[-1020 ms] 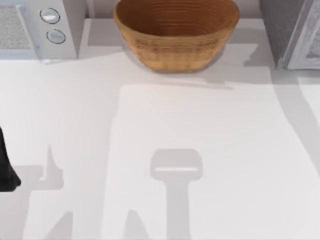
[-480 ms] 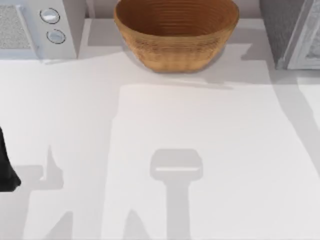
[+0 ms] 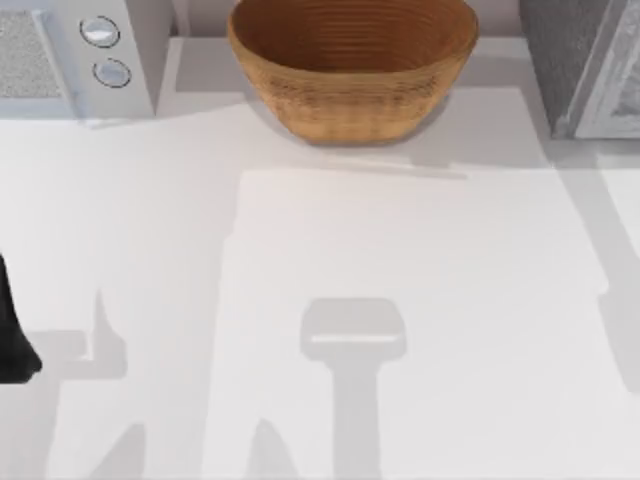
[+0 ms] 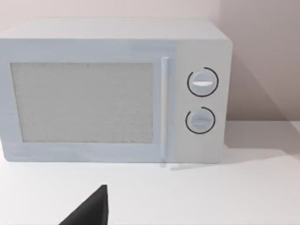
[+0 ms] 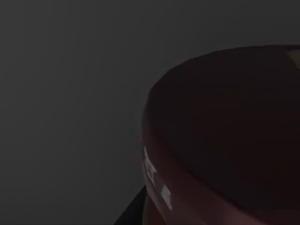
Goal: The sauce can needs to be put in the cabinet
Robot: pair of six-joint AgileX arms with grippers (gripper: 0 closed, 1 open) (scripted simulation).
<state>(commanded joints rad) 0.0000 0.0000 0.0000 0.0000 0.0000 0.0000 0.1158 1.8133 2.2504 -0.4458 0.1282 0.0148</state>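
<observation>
Top view, left to right: my left arm (image 3: 12, 335) is parked at the table's 9 o'clock edge as a dark shape. I cannot tell how its jaws stand. The white appliance (image 3: 75, 55) with two round knobs sits at 11 o'clock, the woven basket (image 3: 352, 65) at 12 o'clock, and the cabinet (image 3: 585, 60) corner, speckled grey top and pale framed front, at 1 o'clock. The white table (image 3: 400, 250) carries shadows.

Left wrist view: the appliance (image 4: 115, 91) faces the camera, and a dark finger tip (image 4: 91, 211) shows against the table.

Right wrist view is dark. The sauce can (image 5: 225, 140) sits close to the lens, maroon top visible. Whether my right jaws grip it, I cannot tell.
</observation>
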